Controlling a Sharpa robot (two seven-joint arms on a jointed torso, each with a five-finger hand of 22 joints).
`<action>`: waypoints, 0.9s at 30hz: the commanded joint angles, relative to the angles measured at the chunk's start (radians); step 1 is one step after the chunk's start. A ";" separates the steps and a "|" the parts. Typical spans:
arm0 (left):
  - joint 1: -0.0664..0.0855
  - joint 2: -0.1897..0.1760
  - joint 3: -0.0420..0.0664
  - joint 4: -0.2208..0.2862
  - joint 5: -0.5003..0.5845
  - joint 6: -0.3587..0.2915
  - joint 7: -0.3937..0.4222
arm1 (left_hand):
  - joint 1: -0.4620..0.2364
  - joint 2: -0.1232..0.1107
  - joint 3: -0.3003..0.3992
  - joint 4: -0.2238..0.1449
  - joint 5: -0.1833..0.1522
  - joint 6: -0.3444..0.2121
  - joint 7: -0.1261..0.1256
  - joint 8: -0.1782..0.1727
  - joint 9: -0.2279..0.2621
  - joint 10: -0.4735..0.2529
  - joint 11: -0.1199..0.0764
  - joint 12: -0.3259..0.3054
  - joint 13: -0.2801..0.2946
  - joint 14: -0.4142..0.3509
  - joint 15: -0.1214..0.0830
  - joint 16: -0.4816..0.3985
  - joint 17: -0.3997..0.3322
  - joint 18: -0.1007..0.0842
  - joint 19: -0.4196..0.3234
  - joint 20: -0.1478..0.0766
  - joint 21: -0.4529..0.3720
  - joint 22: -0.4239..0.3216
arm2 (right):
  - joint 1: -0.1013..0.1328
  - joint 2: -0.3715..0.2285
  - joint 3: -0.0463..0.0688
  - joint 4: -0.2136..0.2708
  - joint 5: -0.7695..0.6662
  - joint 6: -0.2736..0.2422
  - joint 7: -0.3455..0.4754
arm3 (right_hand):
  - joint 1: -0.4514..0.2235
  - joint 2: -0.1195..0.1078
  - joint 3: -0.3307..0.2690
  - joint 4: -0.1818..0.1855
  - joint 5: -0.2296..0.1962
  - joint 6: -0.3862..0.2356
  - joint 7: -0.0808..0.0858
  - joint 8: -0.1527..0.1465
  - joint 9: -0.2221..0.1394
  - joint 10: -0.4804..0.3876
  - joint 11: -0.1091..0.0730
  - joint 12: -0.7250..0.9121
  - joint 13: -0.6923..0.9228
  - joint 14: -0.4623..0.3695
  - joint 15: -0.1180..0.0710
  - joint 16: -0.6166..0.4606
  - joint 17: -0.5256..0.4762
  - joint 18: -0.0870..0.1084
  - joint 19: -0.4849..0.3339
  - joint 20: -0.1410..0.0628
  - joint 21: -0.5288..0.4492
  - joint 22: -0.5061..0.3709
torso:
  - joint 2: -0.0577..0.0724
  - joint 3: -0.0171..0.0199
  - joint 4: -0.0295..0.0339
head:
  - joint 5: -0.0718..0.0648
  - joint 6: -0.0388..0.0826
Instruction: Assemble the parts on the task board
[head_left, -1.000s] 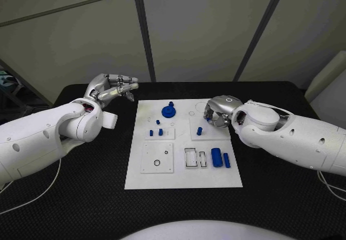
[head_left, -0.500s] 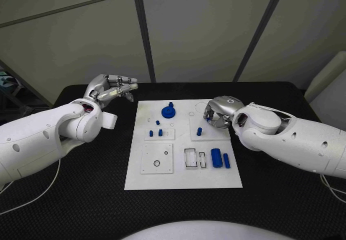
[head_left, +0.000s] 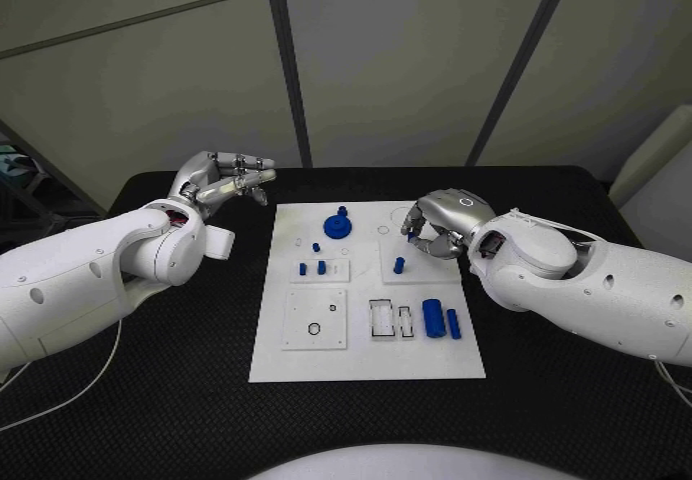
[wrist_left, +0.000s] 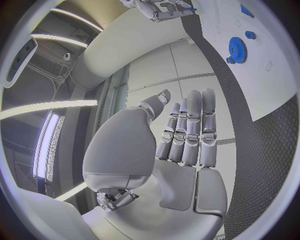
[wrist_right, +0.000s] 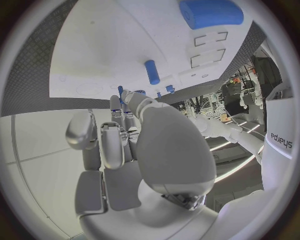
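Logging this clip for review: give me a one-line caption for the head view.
Right hand hovers over the white task board's far right corner, left hand raised off its far left corner; blue gear and pegs sit on the board.

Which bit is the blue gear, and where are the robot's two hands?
blue gear (head_left: 339, 223), head view, its round face.
left hand (head_left: 228, 177), head view, its middle.
right hand (head_left: 438, 220), head view, its back.

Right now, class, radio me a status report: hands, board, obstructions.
Left hand open, off the board. Right hand curled over task board, grasp unclear. Blue gear and pegs seated. No obstruction seen.
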 joint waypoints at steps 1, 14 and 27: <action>0.001 0.002 0.001 -0.001 0.004 0.013 0.002 | 0.007 0.007 -0.002 -0.003 -0.001 -0.002 0.008 -0.004 -0.001 -0.006 -0.001 -0.004 -0.001 -0.005 0.003 -0.005 -0.002 -0.019 -0.001 0.003 -0.006 -0.001 | 0.002 -0.005 0.002 0.032 0.014 -0.056 0.018 | -0.004 0.007 0.002 -0.007 0.007 0.006 0.001 -0.001 0.000 0.008 0.001 -0.007 -0.001 0.060 -0.005 0.005 0.001 -0.011 0.008 -0.001 0.004 0.001 | 0.000 -0.0003 0.0015 | 0.003 0.003; 0.001 0.015 0.001 0.002 0.004 0.017 0.001 | 0.007 0.008 -0.003 -0.003 -0.001 -0.003 0.009 -0.005 -0.001 -0.008 0.000 -0.003 -0.001 -0.007 0.004 -0.007 -0.004 -0.019 -0.002 0.004 -0.008 -0.002 | 0.001 0.067 0.003 0.123 0.069 -0.066 0.060 | -0.005 0.007 0.007 -0.017 0.019 0.007 0.003 -0.004 -0.001 0.010 0.002 -0.012 -0.002 0.060 -0.004 0.006 0.000 -0.010 0.007 -0.001 0.005 0.002 | 0.002 -0.0016 0.0026 | 0.049 -0.013; 0.002 0.026 0.001 0.012 0.004 0.020 -0.002 | 0.006 0.008 -0.005 -0.002 -0.001 -0.003 0.010 -0.005 -0.001 -0.010 0.001 -0.003 -0.001 -0.009 0.005 -0.010 -0.005 -0.019 -0.003 0.005 -0.010 -0.003 | -0.079 0.144 -0.001 0.093 0.100 -0.054 0.105 | -0.012 0.008 0.007 -0.021 0.017 0.007 0.005 -0.007 -0.001 0.011 0.004 -0.017 -0.002 0.060 -0.003 0.007 0.001 -0.010 0.004 -0.001 0.005 0.001 | 0.002 -0.0021 0.0013 | 0.099 -0.037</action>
